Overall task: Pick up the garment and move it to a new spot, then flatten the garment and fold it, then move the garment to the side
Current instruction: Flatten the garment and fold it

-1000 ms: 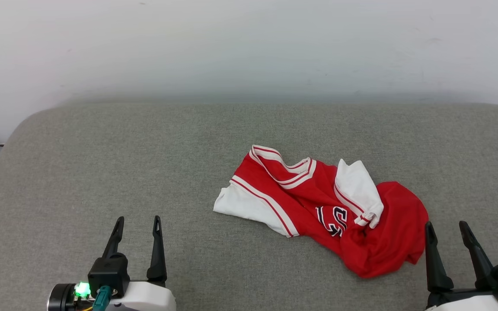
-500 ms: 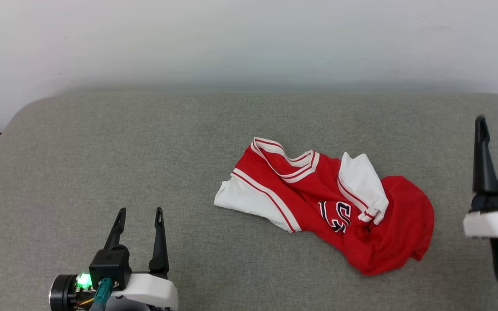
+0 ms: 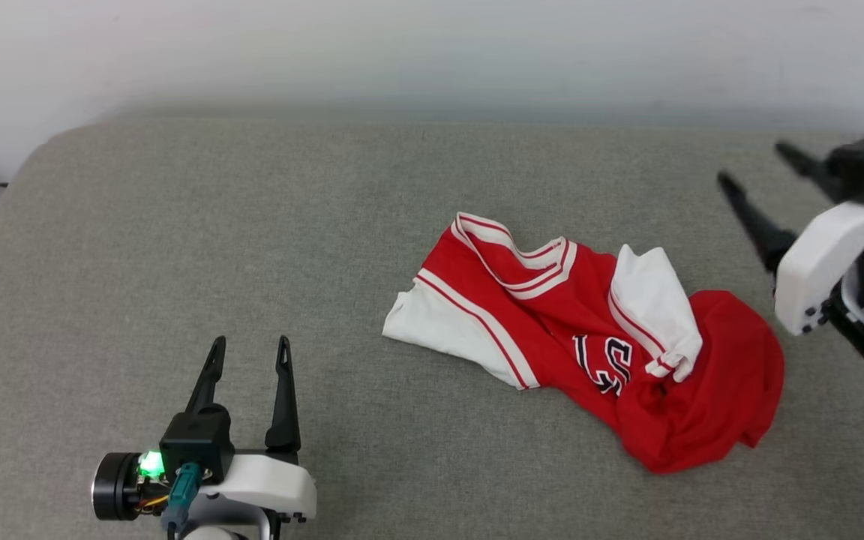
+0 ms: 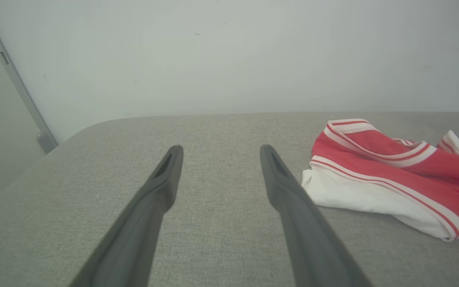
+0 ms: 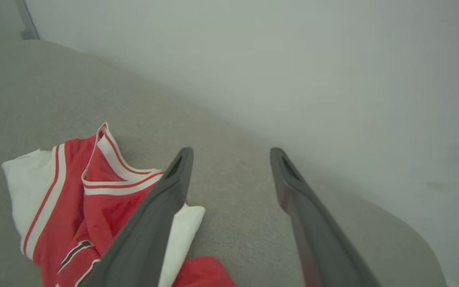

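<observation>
Both left hand (image 3: 250,343) and right hand (image 3: 751,163) gape; lettering (image 3: 603,364) on garment (image 3: 537,322) illegible.

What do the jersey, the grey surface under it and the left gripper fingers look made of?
Jersey: thin soft knit, maybe polyester; matte, crumples into loose folds, striped trim at neck. Grey padded surface: woven upholstery fabric, coarse weave visible, rounded corners. Left gripper fingers: dark matte, probably moulded plastic; coated metal possible.

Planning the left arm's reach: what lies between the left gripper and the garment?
Bare grey cushion, nothing else, as the head view shows between left gripper and garment.
</observation>
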